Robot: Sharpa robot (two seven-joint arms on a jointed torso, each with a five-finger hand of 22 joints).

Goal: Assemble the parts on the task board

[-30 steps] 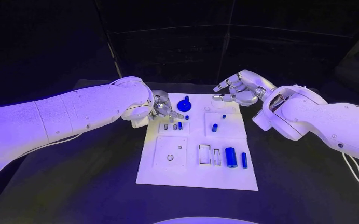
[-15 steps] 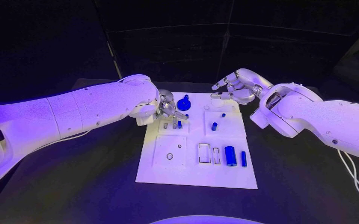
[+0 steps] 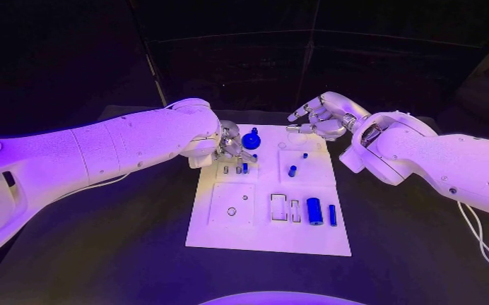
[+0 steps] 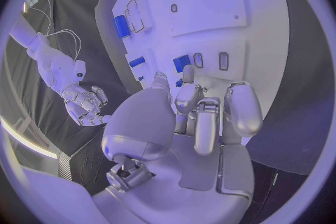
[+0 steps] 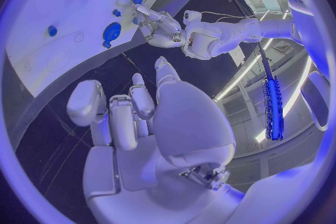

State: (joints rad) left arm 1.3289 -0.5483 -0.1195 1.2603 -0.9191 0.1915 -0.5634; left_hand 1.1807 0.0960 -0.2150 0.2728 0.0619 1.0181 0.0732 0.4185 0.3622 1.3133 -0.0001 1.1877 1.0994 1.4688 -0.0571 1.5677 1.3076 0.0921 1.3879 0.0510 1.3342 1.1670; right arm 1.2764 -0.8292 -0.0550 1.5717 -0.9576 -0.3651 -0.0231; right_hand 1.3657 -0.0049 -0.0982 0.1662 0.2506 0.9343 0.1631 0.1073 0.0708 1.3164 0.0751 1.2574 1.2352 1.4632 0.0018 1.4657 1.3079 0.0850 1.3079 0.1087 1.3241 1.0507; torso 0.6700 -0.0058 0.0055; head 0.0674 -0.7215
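My left hand (image 3: 226, 147) curls over the board's (image 3: 267, 238) far left corner; my wrist view shows its fingertips (image 4: 187, 75) near a small blue block (image 4: 181, 63), grasp unclear. My right hand (image 3: 322, 121) hovers released past the far edge.

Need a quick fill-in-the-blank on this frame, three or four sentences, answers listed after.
1. The white task board lies on a ______ table.
2. The ______ hand reaches over the board's far left part, near the small slots.
3. The right hand hovers near the board's far edge with nothing in it, its fingers ______.
4. The large blue cylinder lies near the board's ______ edge.

Missing words: black; left; apart; right
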